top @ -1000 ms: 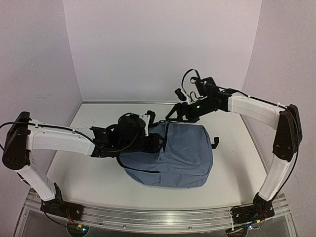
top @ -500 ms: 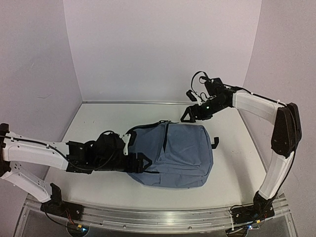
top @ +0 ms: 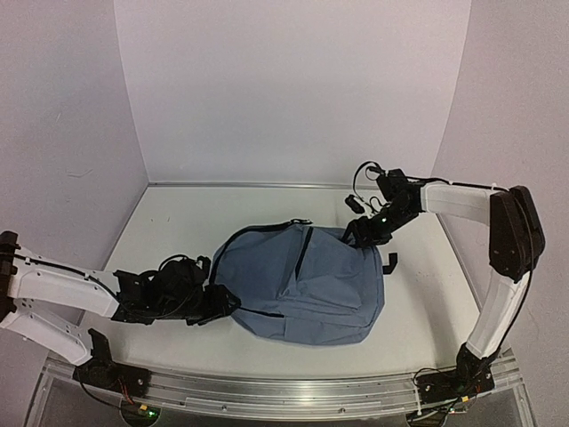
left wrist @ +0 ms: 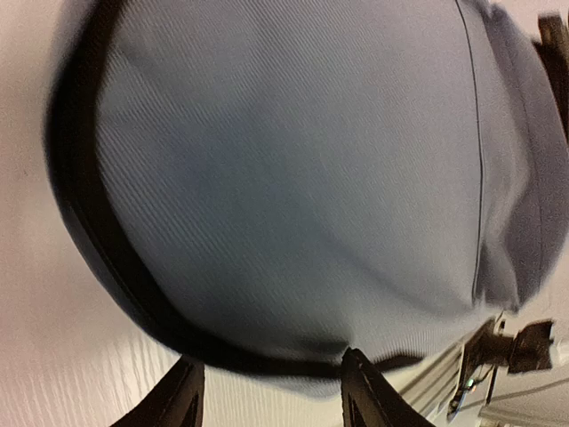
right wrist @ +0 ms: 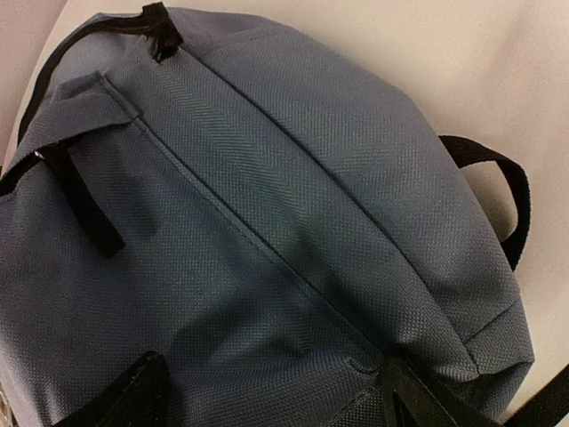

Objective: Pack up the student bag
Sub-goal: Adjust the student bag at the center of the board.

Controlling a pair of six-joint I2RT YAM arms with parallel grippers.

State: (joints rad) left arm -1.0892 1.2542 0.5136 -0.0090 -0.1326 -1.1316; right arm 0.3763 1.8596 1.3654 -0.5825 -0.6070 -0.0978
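Note:
The student bag [top: 311,289] lies flat mid-table, blue-grey with black zipper lines, and looks closed. My left gripper [top: 224,306] sits low at its left edge. In the left wrist view the gripper [left wrist: 271,384] is open, its fingertips [left wrist: 357,378] just short of the bag [left wrist: 293,178] and its black edge seam. My right gripper [top: 356,234] is down on the bag's far right corner. In the right wrist view the gripper [right wrist: 271,391] stands wide open, straddling the bag fabric [right wrist: 267,222] without pinching it.
A black strap loop [top: 388,260] pokes out at the bag's right side, also visible as strap [right wrist: 508,191]. White walls enclose the table on three sides. A metal rail [top: 284,398] runs along the near edge.
My left arm has pulled back from on top of the bag to its left edge, low on the table. The right gripper has come down from behind the bag onto its far right corner.

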